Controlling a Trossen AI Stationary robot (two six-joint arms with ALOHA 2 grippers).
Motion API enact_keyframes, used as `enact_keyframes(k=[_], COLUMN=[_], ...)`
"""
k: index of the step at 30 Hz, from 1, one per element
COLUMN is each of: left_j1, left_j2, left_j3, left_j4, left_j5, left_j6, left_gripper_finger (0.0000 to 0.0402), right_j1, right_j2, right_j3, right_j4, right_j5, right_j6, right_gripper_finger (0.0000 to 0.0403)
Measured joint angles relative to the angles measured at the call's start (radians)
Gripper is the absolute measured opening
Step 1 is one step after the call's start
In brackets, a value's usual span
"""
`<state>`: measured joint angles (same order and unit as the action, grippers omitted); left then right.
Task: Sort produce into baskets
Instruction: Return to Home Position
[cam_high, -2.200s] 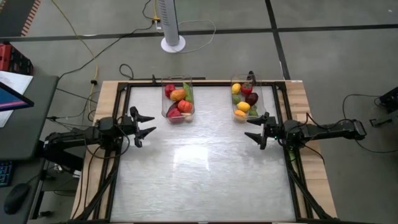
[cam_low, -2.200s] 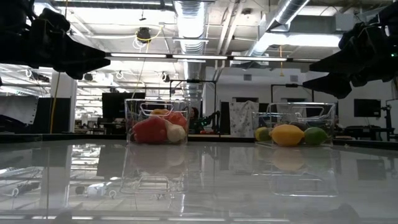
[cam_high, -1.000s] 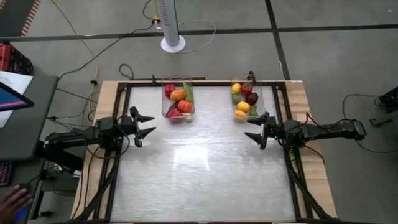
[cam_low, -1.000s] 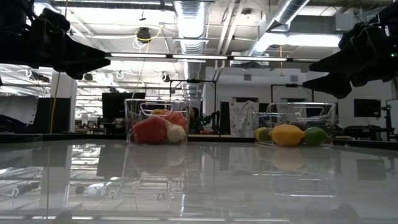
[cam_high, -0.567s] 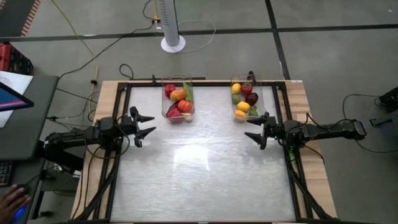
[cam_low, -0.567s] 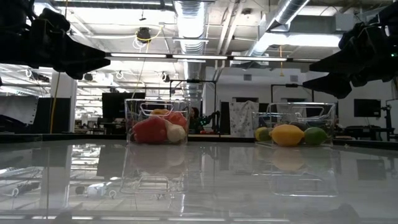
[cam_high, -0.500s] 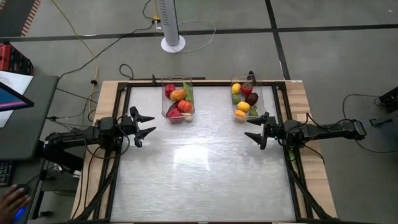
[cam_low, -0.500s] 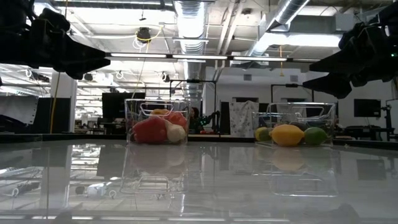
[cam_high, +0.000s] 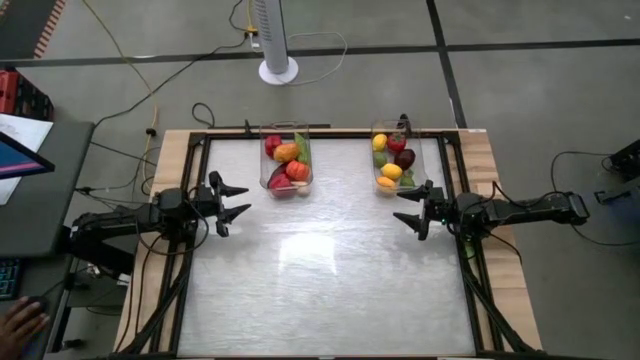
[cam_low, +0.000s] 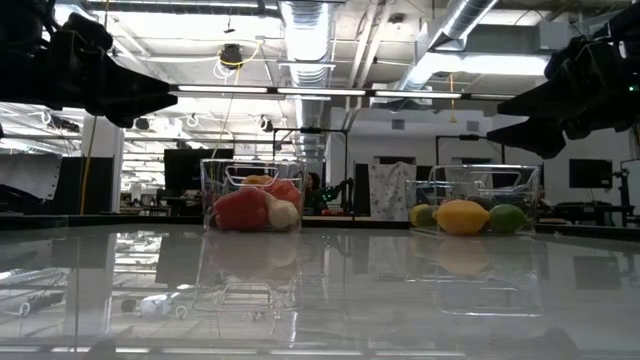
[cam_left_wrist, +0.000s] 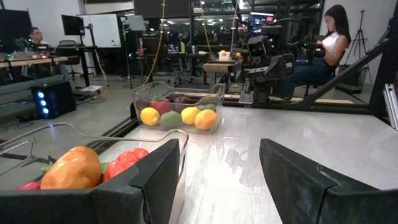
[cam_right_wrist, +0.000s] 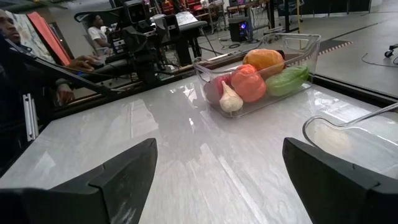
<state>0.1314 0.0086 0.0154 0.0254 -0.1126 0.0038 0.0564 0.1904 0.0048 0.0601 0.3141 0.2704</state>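
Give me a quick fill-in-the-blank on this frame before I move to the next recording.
The left gripper and right gripper are both ____, not shut. Between left bin and right bin, the garlic lies in the ____ one. The lemon lies in the ____ one. Both grippers hold ____.
Missing: open; left; right; nothing.

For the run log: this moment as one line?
left tool: open, table left side | right tool: open, table right side | left clear plastic bin: toy produce | right clear plastic bin: toy produce
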Motion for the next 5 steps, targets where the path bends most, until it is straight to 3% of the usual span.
enact_keyframes(k=[5], left_j1=[0.0], left_j2=[0.0], left_j3=[0.0], left_j4=[0.0], left_j5=[0.0], left_j6=[0.0], left_gripper_finger=[0.021], right_j1=[0.0], right_j2=[0.0], right_j3=[0.0], right_j4=[0.0], right_j5=[0.0], right_j6=[0.0], right_gripper_finger=[0.0372])
